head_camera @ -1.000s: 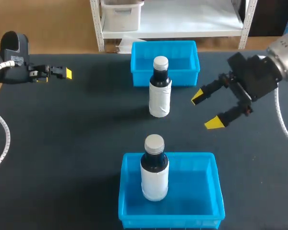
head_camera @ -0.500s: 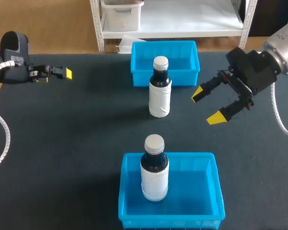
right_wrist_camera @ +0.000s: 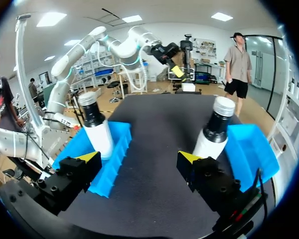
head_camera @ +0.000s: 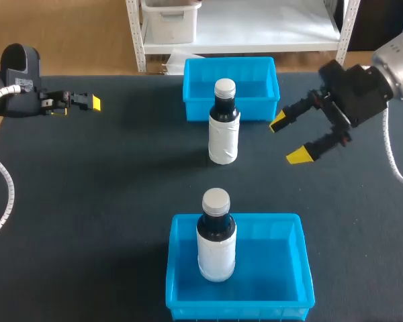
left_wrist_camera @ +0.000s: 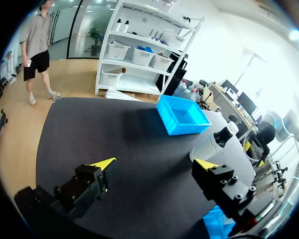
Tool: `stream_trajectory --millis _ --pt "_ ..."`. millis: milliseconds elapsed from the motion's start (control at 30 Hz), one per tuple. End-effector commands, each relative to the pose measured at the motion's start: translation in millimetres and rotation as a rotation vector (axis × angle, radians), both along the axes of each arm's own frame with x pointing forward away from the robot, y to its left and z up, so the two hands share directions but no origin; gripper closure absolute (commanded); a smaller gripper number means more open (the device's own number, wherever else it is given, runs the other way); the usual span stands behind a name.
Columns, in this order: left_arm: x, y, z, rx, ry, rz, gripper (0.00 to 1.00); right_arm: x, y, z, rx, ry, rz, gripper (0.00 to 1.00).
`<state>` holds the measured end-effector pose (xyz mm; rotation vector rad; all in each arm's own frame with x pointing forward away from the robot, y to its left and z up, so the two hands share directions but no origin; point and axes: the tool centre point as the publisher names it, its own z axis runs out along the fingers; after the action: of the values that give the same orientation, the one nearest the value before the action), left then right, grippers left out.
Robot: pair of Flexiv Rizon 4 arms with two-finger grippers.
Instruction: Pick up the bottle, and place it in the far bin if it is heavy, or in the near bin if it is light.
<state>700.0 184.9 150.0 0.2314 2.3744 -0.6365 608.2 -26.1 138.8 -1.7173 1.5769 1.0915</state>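
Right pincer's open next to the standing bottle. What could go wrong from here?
The tall dark bottle with white label and grey cap stands upright just before the far blue plastic bin; the open right pincer beside it might tip it on approach. The near blue plastic bin holds a similar second bottle, which a drop-off could knock.

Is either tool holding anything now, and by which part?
Nothing is held: the left tool and right tool are both open and empty.

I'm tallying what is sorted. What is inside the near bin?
One bottle stands upright inside the near bin: grey cap, dark neck, white label. Its body covers the bin floor under and behind it, so that patch cannot be seen.
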Motion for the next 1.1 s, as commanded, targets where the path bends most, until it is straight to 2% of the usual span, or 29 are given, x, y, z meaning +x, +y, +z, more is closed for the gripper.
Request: stream_trajectory --millis 33,400,767,933,1100 --pt "0.0 0.1 0.0 0.0 0.0 0.0 0.0 -4.3 2.0 3.8 0.003 -0.033 -0.069 0.0" --pt "0.0 0.1 0.0 0.0 0.0 0.0 0.0 31.6 28.1 -6.9 -0.004 -0.091 -0.144 0.0" --pt "0.0 0.1 0.0 0.0 0.0 0.0 0.0 75.7 34.8 -9.0 0.011 -0.089 -0.214 0.0" --pt "0.0 0.1 0.0 0.0 0.0 0.0 0.0 90.6 35.6 -6.4 0.022 -0.089 -0.221 0.0" --pt "0.0 0.1 0.0 0.0 0.0 0.0 0.0 105.8 47.5 -2.0 0.041 -0.098 -0.203 0.0"
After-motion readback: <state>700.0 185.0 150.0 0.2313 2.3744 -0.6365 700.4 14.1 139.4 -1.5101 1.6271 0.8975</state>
